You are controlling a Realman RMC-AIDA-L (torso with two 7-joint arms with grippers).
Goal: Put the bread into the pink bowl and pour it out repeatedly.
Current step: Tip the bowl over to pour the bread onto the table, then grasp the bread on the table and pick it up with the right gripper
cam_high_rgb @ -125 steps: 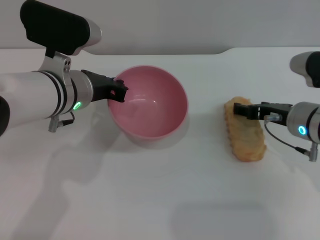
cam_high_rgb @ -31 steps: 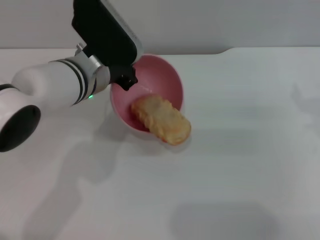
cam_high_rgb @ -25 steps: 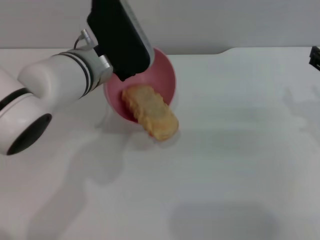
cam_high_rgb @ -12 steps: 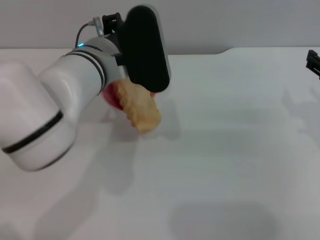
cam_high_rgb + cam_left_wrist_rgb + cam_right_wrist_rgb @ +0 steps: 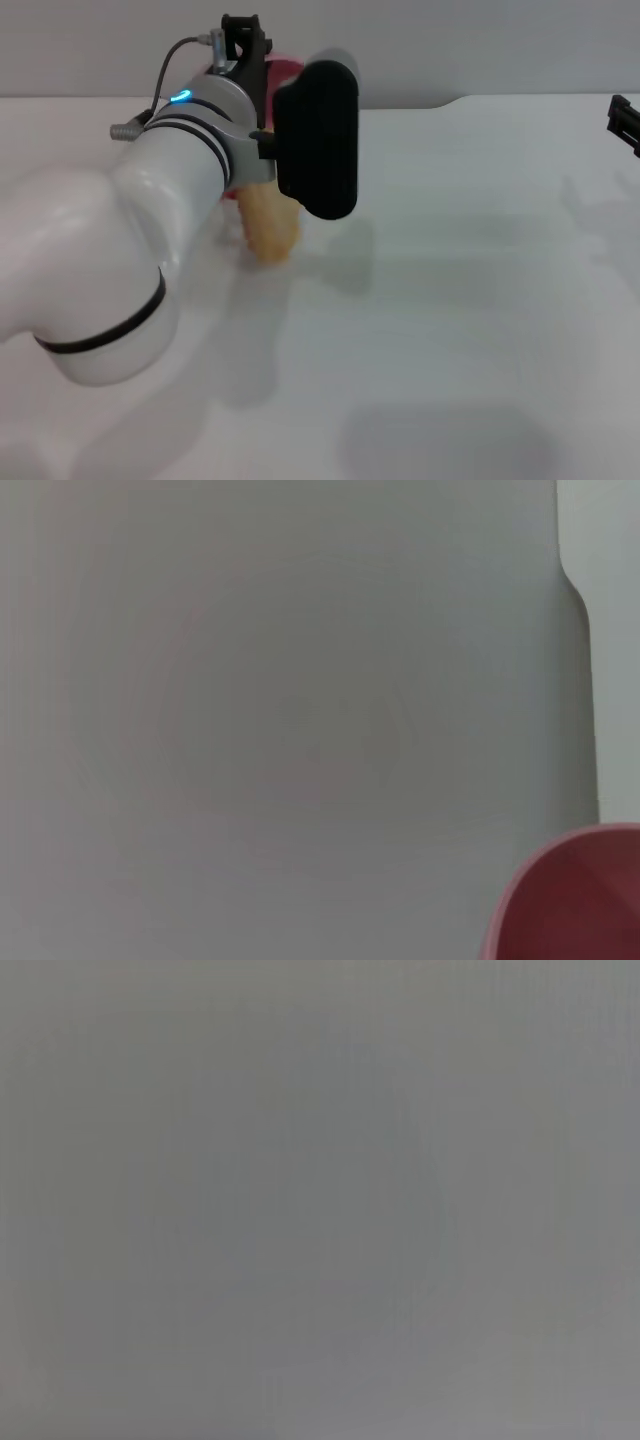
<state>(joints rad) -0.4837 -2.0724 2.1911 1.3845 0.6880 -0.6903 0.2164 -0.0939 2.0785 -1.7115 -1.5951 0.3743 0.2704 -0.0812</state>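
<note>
My left arm fills the left of the head view, raised and rolled over. My left gripper is shut on the rim of the pink bowl, which is lifted and tipped steeply. Only a sliver of the bowl shows behind the wrist, and its edge shows again in the left wrist view. The pale tan bread hangs out from under the arm, its lower end at the white table and its upper part hidden. My right gripper is parked at the far right edge, barely in view.
The black camera housing on my left wrist juts out in front of the bowl. A grey wall runs along the back of the table. The right wrist view is a blank grey.
My left arm has rolled further and tipped the bowl more, so the bowl is nearly hidden behind the wrist. The bread has slid out and down toward the table.
</note>
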